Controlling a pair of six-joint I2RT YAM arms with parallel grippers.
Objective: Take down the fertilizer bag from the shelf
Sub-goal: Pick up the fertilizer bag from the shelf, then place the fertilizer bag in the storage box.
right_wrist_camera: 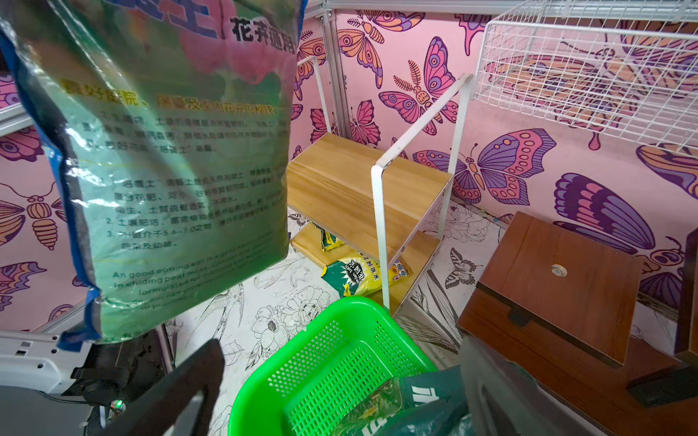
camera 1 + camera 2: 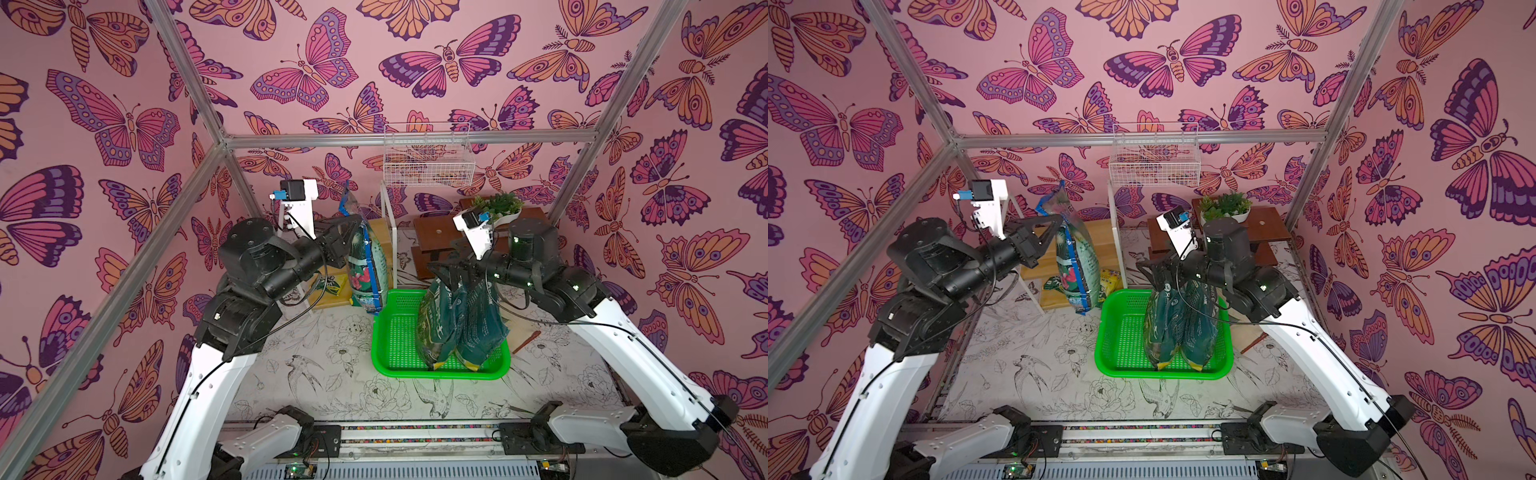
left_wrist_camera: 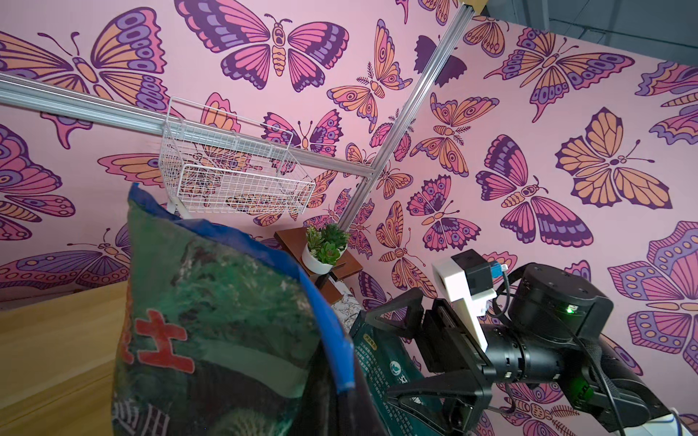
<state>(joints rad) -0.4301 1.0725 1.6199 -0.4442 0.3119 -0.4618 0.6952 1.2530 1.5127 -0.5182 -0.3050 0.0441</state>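
A green fertilizer bag with blue edges [image 2: 368, 266] [image 2: 1077, 266] [image 3: 211, 321] hangs in the air in front of the shelf [image 2: 380, 235] [image 1: 340, 181]. My left gripper [image 2: 353, 224] [image 2: 1054, 222] is shut on its upper edge. The bag is clear of the shelf's boards, its bottom near the green basket [image 2: 399, 332] [image 1: 332, 358]. My right gripper [image 2: 451, 272] [image 2: 1158, 270] [image 1: 340, 396] is open just above two dark green bags [image 2: 457, 328] [image 2: 1179, 328] standing in that basket, jaws wide on either side of their tops.
A small yellow-green packet [image 1: 359, 273] lies on the shelf's lower board. A white wire basket [image 2: 428, 162] hangs on the back rail. A dark brown stepped stand [image 2: 436, 235] with a potted plant [image 2: 498, 205] stands at the back right. A wooden stick [image 2: 525, 340] lies right of the basket.
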